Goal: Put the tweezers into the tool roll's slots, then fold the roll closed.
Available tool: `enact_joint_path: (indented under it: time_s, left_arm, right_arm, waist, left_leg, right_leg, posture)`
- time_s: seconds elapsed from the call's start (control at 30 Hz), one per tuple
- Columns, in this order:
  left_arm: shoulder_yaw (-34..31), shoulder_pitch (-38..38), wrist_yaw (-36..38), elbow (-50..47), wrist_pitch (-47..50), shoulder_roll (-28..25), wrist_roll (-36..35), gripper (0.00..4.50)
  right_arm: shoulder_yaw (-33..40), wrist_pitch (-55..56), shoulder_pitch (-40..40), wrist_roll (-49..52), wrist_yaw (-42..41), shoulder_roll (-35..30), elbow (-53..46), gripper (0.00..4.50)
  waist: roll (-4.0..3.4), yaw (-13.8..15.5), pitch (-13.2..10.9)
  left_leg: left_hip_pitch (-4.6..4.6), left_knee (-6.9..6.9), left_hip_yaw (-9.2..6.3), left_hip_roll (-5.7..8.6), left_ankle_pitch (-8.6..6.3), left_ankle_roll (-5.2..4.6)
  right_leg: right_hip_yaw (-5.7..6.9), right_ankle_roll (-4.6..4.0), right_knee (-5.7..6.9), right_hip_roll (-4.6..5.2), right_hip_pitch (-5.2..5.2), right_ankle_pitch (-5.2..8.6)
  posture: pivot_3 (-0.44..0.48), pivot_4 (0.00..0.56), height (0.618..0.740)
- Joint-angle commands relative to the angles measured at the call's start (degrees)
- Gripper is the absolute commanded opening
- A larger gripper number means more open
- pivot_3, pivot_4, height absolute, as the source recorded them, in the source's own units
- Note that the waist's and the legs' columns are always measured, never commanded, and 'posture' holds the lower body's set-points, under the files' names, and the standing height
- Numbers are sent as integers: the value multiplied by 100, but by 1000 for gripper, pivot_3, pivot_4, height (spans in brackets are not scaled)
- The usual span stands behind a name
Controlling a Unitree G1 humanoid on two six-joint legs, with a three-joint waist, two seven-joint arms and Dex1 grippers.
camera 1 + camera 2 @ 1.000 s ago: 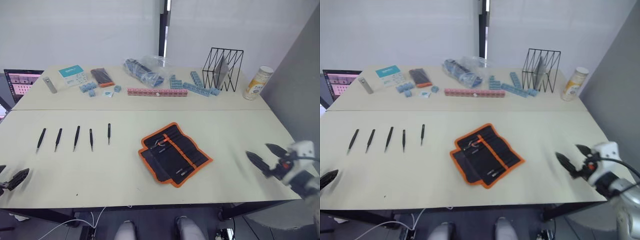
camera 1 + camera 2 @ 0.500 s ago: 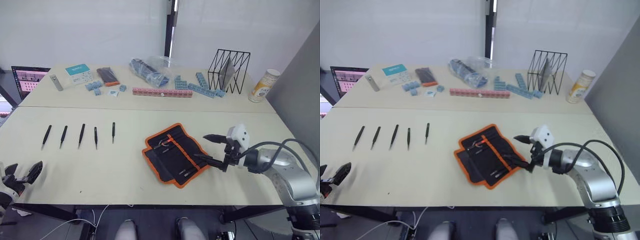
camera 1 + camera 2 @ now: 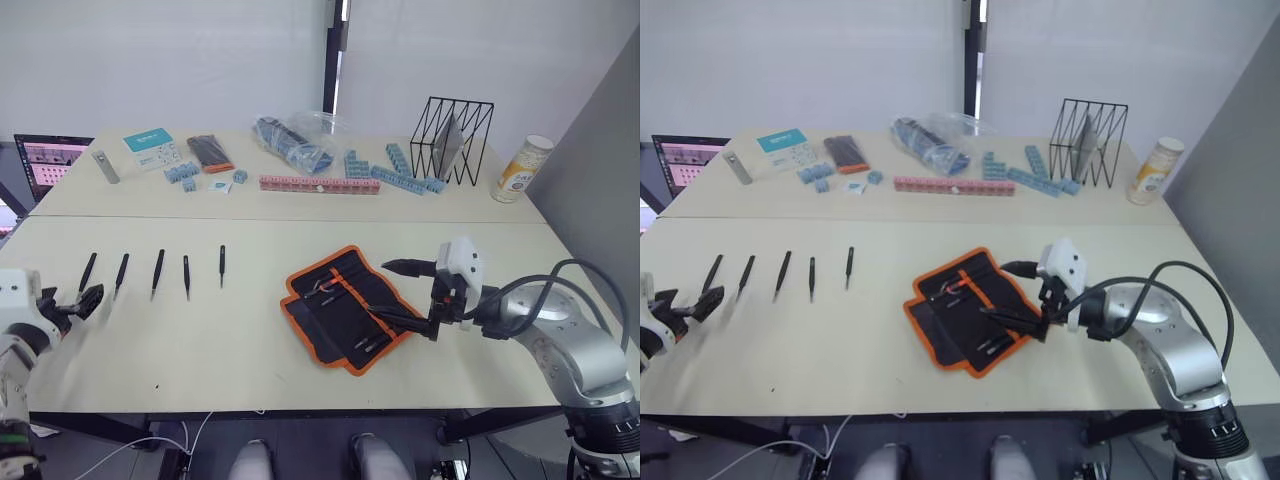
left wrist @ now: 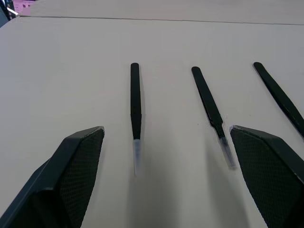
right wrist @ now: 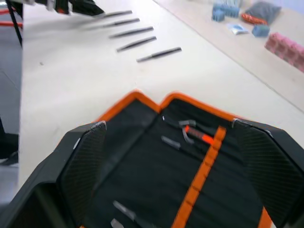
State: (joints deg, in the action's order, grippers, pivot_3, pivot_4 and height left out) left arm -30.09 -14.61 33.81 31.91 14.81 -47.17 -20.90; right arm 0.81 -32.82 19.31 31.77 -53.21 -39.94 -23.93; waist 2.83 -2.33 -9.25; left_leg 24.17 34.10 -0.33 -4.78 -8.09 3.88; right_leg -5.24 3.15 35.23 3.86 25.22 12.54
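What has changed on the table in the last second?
The right gripper moved in over the tool roll, jaws open. The left gripper came forward to the tweezers, jaws open around two of them. Nothing is grasped; tweezers and roll lie as before.

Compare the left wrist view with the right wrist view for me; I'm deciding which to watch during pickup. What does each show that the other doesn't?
Left wrist: a close look at three slim black pointed metal tweezers, two of them between open jaws. Right wrist: the open black fabric tool roll with orange edging, its elastic slots, and blue blocks far off. Both: the beige table and the tweezers.
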Motion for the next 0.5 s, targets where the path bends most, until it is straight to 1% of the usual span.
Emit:
enact_joint_path:
  time_s: [0.03,0.1,0.3,0.5]
  left_arm:
    - [204,-477,161,664,-239,-268,237,4493]
    - [355,-707,292,1066,-337,-356,360,4493]
    - [509,-1220,448,2217,-691,-488,523,4493]
    - [740,-1877,368,3308,-967,-565,794,4493]
  right_arm:
    - [174,-217,159,226,97,-105,-363,4500]
    - [157,-268,168,216,138,-153,-435,4500]
    - [195,-409,95,234,340,-176,-632,4500]
    - [259,-464,-57,222,485,-202,-750,4500]
  waist:
    - [1,5,1]
    - [1,10,1]
    - [2,7,1]
    - [4,33,2]
  left_leg:
    - [1,0,0,0,0,0]
    - [2,0,0,0,0,0]
    - [3,-1,0,0,0,0]
    - [1,0,0,0,-1,1]
  right_leg:
    - [0,0,0,0,0,0]
    - [0,0,-1,1,0,-1]
    - [1,3,11,-1,5,-5]
    - [2,3,20,-1,5,-5]
  posture:
    - [0,150,738]
    - [0,150,738]
    - [0,150,738]
    - [0,150,738]
